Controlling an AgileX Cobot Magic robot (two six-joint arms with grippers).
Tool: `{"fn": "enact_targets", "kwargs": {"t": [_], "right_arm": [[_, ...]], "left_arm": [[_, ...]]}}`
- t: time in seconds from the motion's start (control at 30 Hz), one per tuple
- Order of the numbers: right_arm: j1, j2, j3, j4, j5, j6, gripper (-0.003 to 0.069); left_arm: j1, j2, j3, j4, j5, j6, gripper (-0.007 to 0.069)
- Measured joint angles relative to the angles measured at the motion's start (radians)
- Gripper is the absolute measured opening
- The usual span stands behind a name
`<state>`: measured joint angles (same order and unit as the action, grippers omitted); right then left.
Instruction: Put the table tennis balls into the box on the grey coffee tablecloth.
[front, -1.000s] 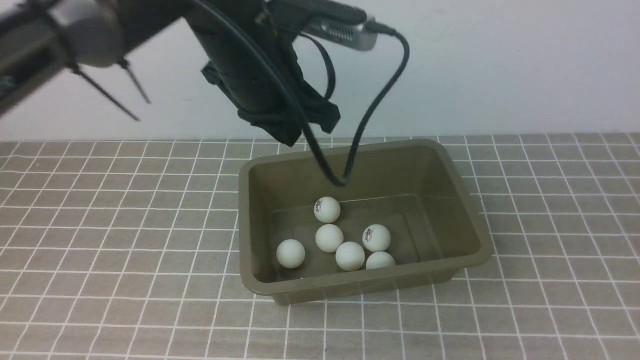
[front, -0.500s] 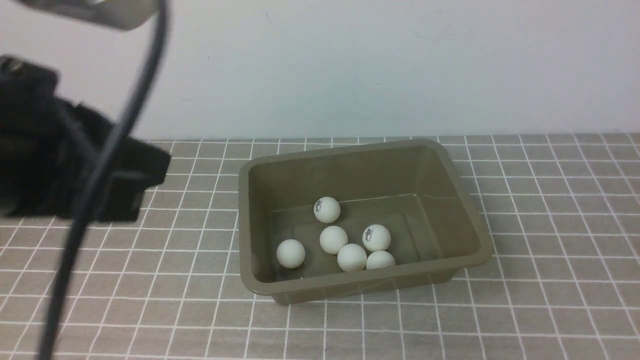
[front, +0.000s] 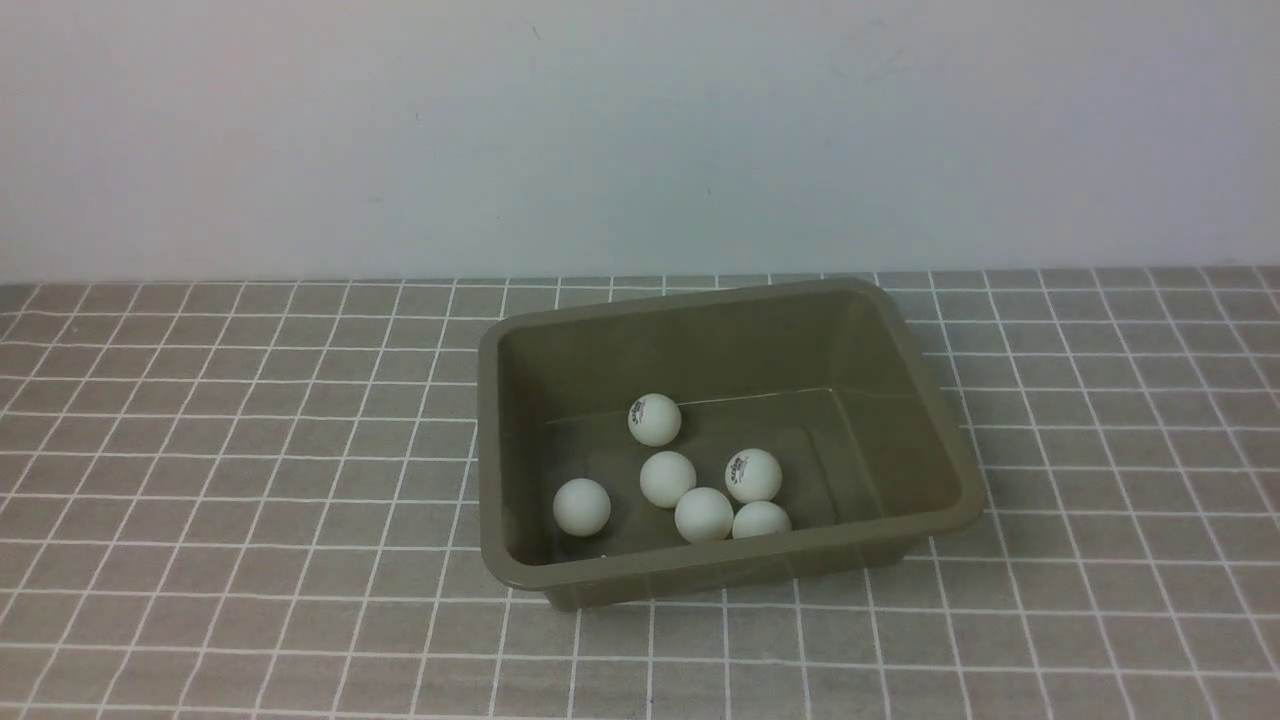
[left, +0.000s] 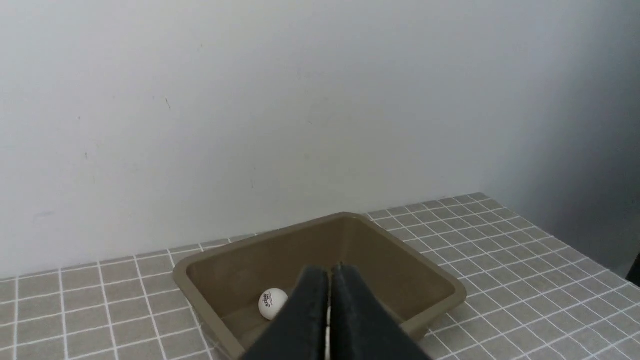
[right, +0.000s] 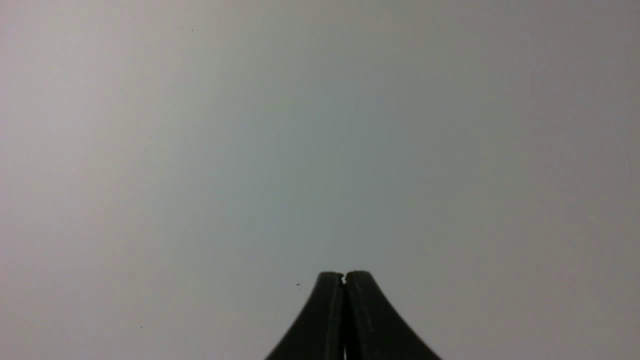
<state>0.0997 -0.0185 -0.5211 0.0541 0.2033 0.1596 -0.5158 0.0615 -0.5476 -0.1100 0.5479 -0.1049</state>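
The olive-brown box (front: 930, 400) stands on the grey coffee tablecloth (front: 220, 440). Several white table tennis balls lie inside it: one at the back (front: 654, 419), one near the left wall (front: 581, 506), and a cluster near the front wall (front: 704, 514). No arm shows in the front view. In the left wrist view my left gripper (left: 329, 272) is shut and empty, held off the box (left: 200, 270), with one ball (left: 272, 303) showing beside its fingers. In the right wrist view my right gripper (right: 344, 274) is shut and empty, facing a blank wall.
A plain pale wall (front: 640, 130) rises behind the cloth. The cloth runs to the left, right and front of the box. In the left wrist view the cloth's far right edge (left: 575, 240) meets a shadowed wall.
My left arm swung from above the box out to the left and has left the front view. The balls barely shifted in the box.
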Motion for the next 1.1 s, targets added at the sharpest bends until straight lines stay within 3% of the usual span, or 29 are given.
{"fn": "enact_targets", "kwargs": {"t": [0.33, 0.67, 0.8, 0.83, 0.9, 1.1], "right_arm": [[0.000, -0.001, 0.000, 0.000, 0.001, 0.000, -0.0015], [0.000, -0.001, 0.000, 0.000, 0.001, 0.000, -0.0015], [0.000, -0.001, 0.000, 0.000, 0.001, 0.000, -0.0015], [0.000, -0.001, 0.000, 0.000, 0.001, 0.000, -0.0015], [0.000, -0.001, 0.000, 0.000, 0.001, 0.000, -0.0015], [0.000, -0.001, 0.000, 0.000, 0.001, 0.000, -0.0015]], "left_arm": [[0.000, -0.081, 0.031, 0.013, 0.002, 0.000, -0.0005], [0.018, -0.081, 0.178, 0.156, -0.073, 0.004, -0.0005], [0.195, -0.081, 0.348, 0.169, -0.172, 0.008, -0.0005], [0.195, -0.081, 0.348, 0.169, -0.172, 0.008, -0.0005], [0.333, -0.081, 0.447, 0.165, -0.214, 0.009, -0.0005], [0.512, -0.081, 0.573, 0.125, -0.214, 0.009, -0.0005]]}}
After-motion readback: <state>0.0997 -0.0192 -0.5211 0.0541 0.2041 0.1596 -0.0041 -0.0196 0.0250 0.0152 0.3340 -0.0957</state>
